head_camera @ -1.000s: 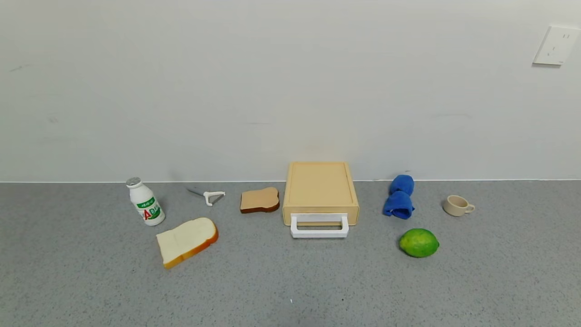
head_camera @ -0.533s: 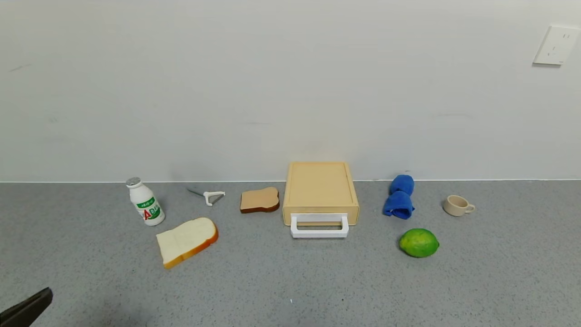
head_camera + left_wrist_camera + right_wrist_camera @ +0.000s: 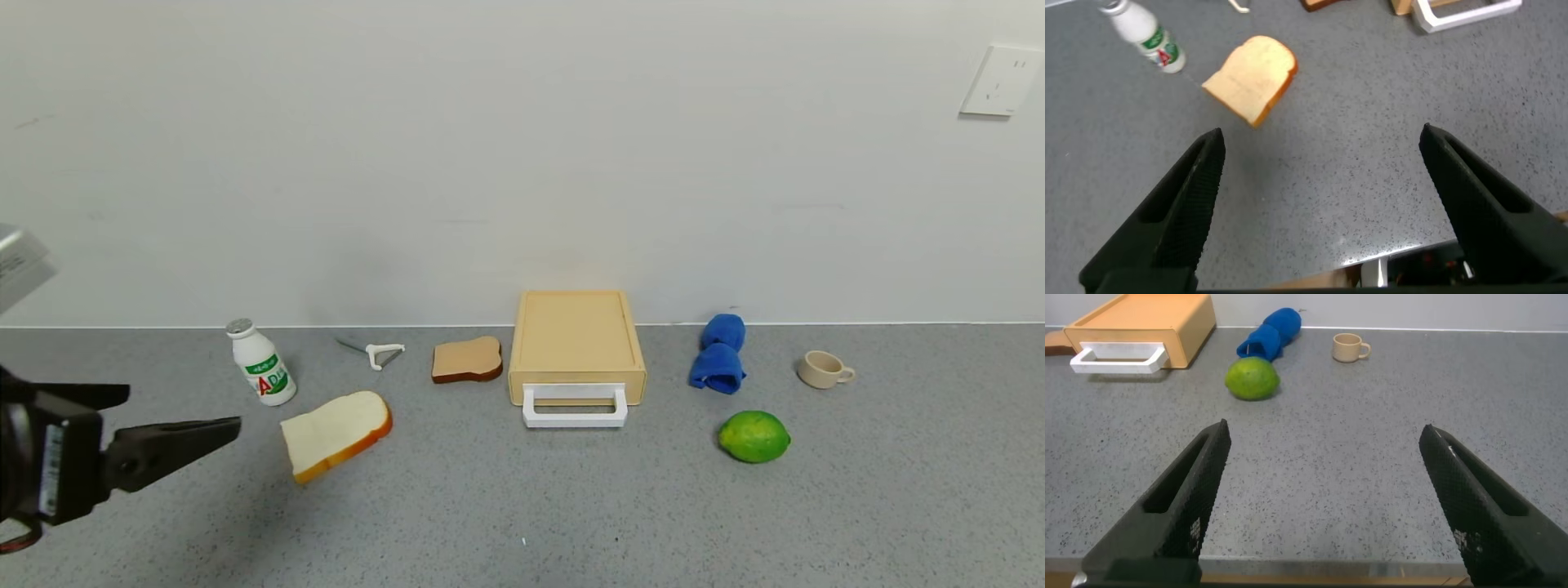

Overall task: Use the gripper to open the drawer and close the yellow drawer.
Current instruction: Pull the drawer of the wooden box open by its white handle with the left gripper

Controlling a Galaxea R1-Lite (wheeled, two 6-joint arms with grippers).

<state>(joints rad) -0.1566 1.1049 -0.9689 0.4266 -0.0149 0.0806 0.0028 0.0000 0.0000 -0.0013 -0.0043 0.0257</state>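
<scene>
A: Where is the yellow drawer found?

B: At twelve o'clock, shut against the wall, handle faced outward for pulling.

A: And the grippers?

B: The left gripper is held at nine o'clock, fingers spread; the right gripper is seen low, likewise spread.

Three views, one high, two low.
Your head camera looks forward and down across the desk to its back edge. Left wrist sits high over the left front corner, angled down; right wrist low near the front edge. All three share the yellow drawer.
</scene>
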